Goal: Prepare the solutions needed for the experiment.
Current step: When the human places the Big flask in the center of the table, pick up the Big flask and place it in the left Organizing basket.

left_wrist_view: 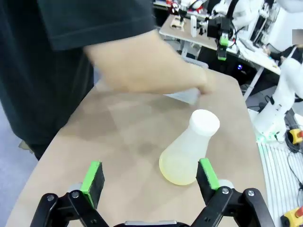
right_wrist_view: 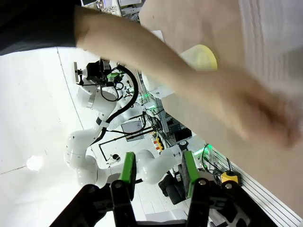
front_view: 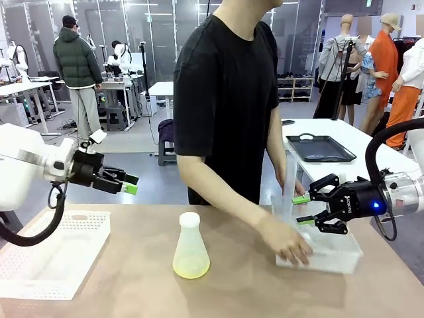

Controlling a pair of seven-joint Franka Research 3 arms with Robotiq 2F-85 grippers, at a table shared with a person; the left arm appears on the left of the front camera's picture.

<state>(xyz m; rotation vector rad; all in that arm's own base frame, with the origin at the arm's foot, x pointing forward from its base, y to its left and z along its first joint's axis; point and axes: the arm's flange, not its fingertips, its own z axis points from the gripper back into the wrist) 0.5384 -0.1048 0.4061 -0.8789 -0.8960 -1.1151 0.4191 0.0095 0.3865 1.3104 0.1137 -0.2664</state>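
The solutions [front_view: 191, 267] show as a little pale yellow liquid in the base of a frosted conical flask [front_view: 190, 237] with a white cap, standing mid-table. In the left wrist view the flask [left_wrist_view: 189, 149] and its liquid [left_wrist_view: 177, 172] lie just ahead of my open left gripper [left_wrist_view: 150, 177]. That gripper [front_view: 129, 184] hovers above the table's left side, apart from the flask. My right gripper [front_view: 303, 209] hangs over a clear tray [front_view: 344, 255], jaws apart with nothing between them [right_wrist_view: 158, 168]. The person's hand [front_view: 288, 242] moves at the tray's front left edge.
A white perforated basket [front_view: 53, 255] lies at the front left. A tall clear piece of labware [front_view: 289, 173] stands at the tray's back left, next to my right fingertips. The person's forearm [front_view: 225, 199] crosses behind the flask. A black tray [front_view: 321, 149] sits on a far table.
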